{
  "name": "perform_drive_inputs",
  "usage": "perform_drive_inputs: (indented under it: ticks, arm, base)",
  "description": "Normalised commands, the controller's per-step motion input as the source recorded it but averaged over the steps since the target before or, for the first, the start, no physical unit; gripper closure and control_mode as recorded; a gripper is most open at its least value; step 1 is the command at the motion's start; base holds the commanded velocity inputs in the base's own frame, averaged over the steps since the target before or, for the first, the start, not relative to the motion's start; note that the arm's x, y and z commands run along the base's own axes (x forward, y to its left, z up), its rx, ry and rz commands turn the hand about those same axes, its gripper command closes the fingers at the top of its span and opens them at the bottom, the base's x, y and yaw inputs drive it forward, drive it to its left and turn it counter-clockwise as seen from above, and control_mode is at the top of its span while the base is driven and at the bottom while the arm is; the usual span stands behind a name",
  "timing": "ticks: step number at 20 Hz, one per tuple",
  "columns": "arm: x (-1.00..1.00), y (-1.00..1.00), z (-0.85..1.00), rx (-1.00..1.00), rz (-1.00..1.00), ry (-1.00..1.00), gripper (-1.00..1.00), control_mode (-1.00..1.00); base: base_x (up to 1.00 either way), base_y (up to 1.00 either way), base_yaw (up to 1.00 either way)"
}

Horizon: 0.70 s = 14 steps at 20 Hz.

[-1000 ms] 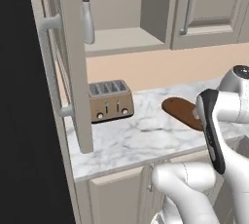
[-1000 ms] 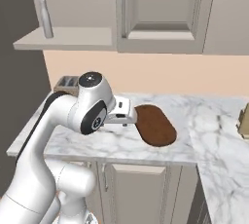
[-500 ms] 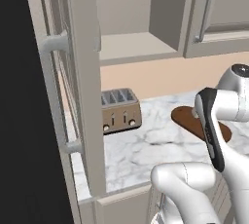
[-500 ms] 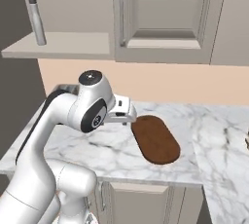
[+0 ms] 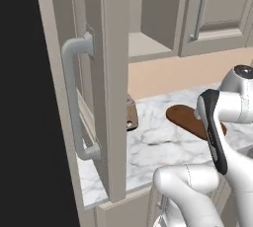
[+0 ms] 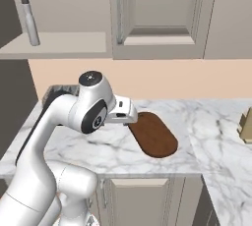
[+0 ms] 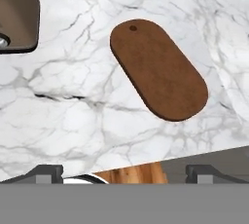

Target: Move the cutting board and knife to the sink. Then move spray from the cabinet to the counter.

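Marble counter [image 7: 73, 96] under cutting board [image 7: 158, 69]

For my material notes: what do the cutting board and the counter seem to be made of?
The cutting board looks like dark reddish-brown wood with a matte finish, though its grain is barely visible. The counter looks like polished white marble, going by its grey veins.

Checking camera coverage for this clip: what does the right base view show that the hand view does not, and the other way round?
Right base view alone: the spray standing upright on the open shelf of the cabinet, and the arm with its hand beside the cutting board. Hand view alone: the small hole at one end of the board, and the corner of the toaster. Both: the dark oval cutting board lying flat on the marble counter, with nothing on it.
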Motion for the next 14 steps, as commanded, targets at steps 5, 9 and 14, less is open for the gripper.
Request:
perform_drive_inputs:
  ticks: [5,9,14]
  arm:
    - [0.0,0.0,0.0,0.0,0.0,0.0,-1.0,1.0]
    - [0.39,0.0,-0.16,0.0,-0.12,-0.04,-1.0,-1.0]
    - [0.68,0.0,-0.41,0.01,0.0,-0.16,-1.0,-1.0]
  base:
    - [0.83,0.01,-0.5]
    - [0.14,0.0,-0.11]
    - [0.0,0.0,0.0]
